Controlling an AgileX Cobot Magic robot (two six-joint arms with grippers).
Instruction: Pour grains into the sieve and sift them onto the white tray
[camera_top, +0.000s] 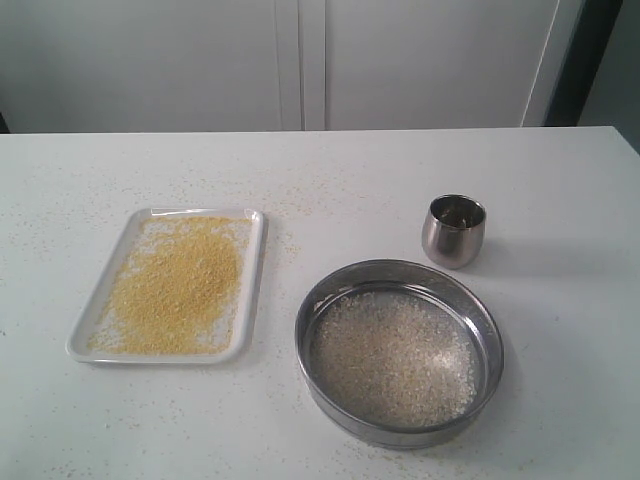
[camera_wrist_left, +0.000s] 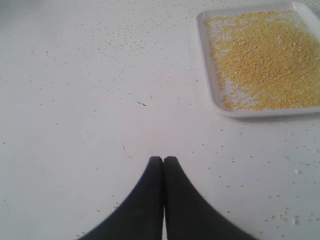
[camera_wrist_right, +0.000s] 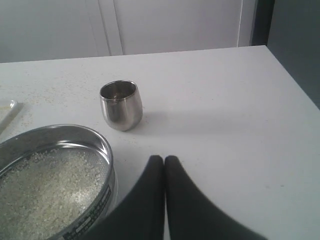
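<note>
Left gripper (camera_wrist_left: 163, 159) and right gripper (camera_wrist_right: 164, 159) both pressed together, empty; sieve (camera_top: 400, 436) looks stiff, slick steel, probably light; pinch its right rim; grains (camera_top: 392, 355) spill easily.

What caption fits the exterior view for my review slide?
Golden granules spread on the white tray; whitish grains lie in the sieve, steel cup standing apart.

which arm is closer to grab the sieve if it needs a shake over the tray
Probably the right. The sieve sits close beside its shut jaws in the right wrist view, and on the right side in the exterior view. The left wrist view shows the white tray with grains, no sieve.
</note>
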